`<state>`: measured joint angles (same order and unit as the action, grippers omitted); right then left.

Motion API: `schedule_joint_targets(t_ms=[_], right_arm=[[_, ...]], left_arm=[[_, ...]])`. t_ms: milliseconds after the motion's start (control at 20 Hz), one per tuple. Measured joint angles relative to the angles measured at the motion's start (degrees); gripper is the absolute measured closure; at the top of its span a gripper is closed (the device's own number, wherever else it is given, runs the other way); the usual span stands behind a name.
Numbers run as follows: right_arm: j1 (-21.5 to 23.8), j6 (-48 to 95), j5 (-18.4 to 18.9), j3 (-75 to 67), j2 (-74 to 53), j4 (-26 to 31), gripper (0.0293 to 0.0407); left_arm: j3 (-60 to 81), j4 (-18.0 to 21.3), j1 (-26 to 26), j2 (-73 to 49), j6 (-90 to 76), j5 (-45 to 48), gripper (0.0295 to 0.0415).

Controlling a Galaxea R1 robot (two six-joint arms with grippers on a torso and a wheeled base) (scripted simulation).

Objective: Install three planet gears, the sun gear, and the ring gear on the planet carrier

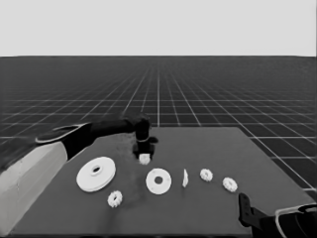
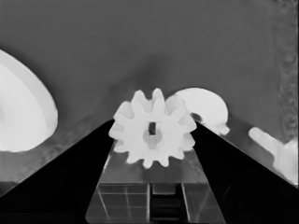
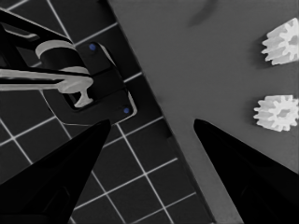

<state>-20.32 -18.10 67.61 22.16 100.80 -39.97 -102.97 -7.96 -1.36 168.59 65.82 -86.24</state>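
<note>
A thin white piece point(image 1: 185, 177) stands on edge on the dark table point(image 1: 208, 208).

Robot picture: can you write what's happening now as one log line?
left end effector: shut on gear, above table | right end effector: open, parked at corner | smaller round part: bare

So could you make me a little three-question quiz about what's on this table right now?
1. True or false: the left gripper holds a gear.
2. How many gears lie loose on the table?
3. Which sits nearer the held gear: A, the smaller round part, or B, the larger round part?

Key: 1 true. 2 three: one in front, two right of the thin white piece. 3 A. The right gripper waits, open, at the table's corner.
</note>
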Motion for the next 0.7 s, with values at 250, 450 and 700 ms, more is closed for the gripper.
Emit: schedule_joint_targets(t_ms=[250, 450, 700], right_arm=[[0.0, 0.0, 0.0, 0.0, 0.0, 0.0, 0.0315], [0.0, 0.0, 0.0, 0.0, 0.0, 0.0, 0.0315], [0.0, 0.0, 0.0, 0.0, 0.0, 0.0, 0.0315]], left_arm=[[-3.3, -0.3, 0.1, 6.4, 2.7, -0.4, 0.0398], [-5.6, -3.4, 3.3, 7.4, 1.6, 1.0, 0.0398], [-10.2, -7.2, 8.0, 8.9, -0.8, 3.6, 0.0398]])
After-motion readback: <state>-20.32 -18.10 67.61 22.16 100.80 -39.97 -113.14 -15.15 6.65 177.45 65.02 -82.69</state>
